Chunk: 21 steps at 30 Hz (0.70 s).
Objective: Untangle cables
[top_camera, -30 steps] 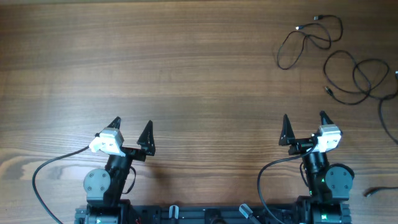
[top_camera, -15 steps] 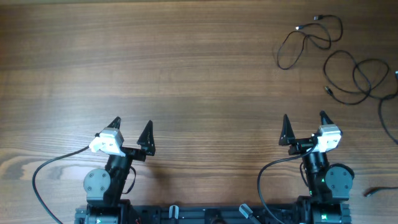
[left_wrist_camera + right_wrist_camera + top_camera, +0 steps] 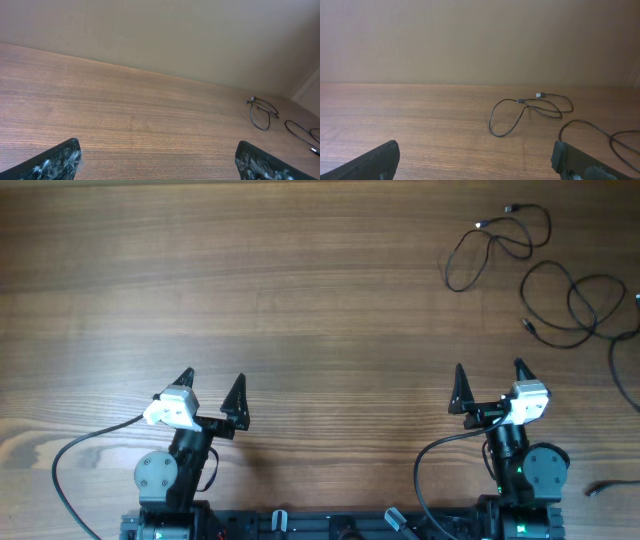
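Cables (image 3: 572, 292) lie in loose separate loops at the far-right corner of the tabletop (image 3: 320, 300). They sit well ahead of the right hand (image 3: 488, 375), which is spread wide and empty. Left hand (image 3: 213, 377) is much farther off, also spread and empty.

Wooden table (image 3: 300, 280) carries loose cables (image 3: 548, 264), seemingly separate, far right.

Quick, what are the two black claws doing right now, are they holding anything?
Left black two-finger gripper: open, holding nothing.
Right black two-finger gripper: open, holding nothing.
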Each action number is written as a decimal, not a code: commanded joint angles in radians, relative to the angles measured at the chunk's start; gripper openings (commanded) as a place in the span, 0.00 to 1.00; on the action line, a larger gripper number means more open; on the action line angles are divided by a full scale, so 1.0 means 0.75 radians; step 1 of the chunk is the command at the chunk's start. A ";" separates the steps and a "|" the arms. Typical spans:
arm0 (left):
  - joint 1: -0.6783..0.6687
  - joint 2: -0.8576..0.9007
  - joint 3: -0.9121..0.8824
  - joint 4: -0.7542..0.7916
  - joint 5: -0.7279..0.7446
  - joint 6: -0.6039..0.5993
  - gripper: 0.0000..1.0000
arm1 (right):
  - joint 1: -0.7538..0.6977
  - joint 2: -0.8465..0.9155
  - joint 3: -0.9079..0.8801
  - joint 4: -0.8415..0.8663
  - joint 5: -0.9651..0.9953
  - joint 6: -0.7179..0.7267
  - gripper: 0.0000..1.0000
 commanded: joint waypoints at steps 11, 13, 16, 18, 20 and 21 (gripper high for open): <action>0.006 -0.012 -0.001 -0.006 0.064 0.420 1.00 | 0.008 -0.020 -0.002 0.001 0.012 -0.023 1.00; 0.006 -0.012 -0.001 -0.006 0.063 0.447 1.00 | 0.008 -0.020 -0.002 0.001 0.012 -0.023 1.00; 0.006 -0.012 -0.001 -0.006 0.063 0.448 1.00 | 0.008 -0.020 -0.002 0.001 0.012 -0.022 1.00; 0.006 -0.012 -0.001 -0.006 0.062 0.448 1.00 | 0.008 -0.020 -0.002 0.001 0.012 -0.023 1.00; 0.006 -0.012 -0.001 -0.006 0.062 0.448 1.00 | 0.008 -0.020 -0.002 0.001 0.012 -0.023 1.00; 0.006 -0.012 -0.001 -0.006 0.062 0.448 1.00 | 0.008 -0.020 -0.002 0.001 0.012 -0.023 1.00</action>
